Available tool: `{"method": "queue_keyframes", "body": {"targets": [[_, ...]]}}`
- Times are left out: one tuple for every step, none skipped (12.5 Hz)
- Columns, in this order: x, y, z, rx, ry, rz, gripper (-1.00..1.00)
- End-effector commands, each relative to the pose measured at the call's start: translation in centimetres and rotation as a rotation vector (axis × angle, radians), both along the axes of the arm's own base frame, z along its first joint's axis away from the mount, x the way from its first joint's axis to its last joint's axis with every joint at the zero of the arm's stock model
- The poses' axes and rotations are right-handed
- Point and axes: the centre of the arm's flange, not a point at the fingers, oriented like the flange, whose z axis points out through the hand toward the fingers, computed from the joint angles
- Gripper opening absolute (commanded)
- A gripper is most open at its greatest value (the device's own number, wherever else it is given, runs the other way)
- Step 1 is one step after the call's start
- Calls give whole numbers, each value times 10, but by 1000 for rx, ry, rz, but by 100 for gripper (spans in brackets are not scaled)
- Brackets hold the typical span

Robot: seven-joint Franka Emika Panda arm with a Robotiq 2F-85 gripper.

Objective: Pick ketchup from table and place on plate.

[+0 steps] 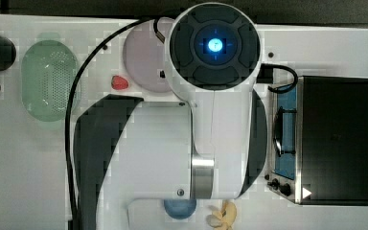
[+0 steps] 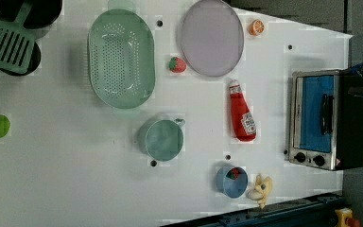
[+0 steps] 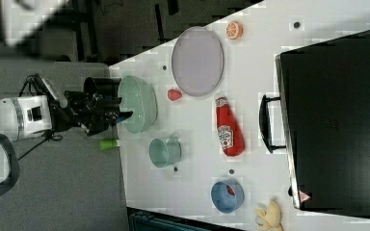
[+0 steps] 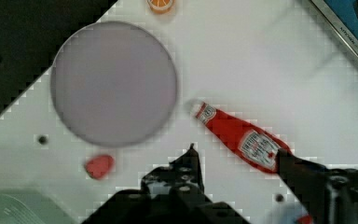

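The ketchup (image 2: 242,113) is a slim red bottle with a white cap, lying flat on the white table, also seen in the right view (image 3: 229,132). Its cap points toward the plate (image 2: 211,38), a large round mauve-grey disc a short gap away. In the wrist view my gripper (image 4: 240,156) hangs open above the table, its dark fingers (image 4: 191,156) standing either side of the ketchup's (image 4: 235,137) base end without touching it. The plate (image 4: 114,84) lies bare beyond the cap. The right view shows the gripper (image 3: 118,115) held well off the table.
A toaster oven (image 2: 324,118) stands beside the ketchup. Near the plate lie a red strawberry (image 2: 177,65) and an orange half (image 2: 256,27). A green perforated basket (image 2: 120,59), green cup (image 2: 163,138), blue cup (image 2: 231,181) and banana (image 2: 261,189) also sit on the table.
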Motion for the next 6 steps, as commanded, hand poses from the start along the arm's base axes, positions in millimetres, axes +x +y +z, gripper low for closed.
{"method": "queue_keyframes", "body": {"targets": [[-86,-22,40,15,77,-96,60],[-86,-22,39,15,79,-96,82],[-85,-22,37,15,83,-95,99],[-85,-22,32,16,93,-87,100],[-84,-22,24,17,106,-65,100],[-82,-22,14,18,116,-29,100]]}}
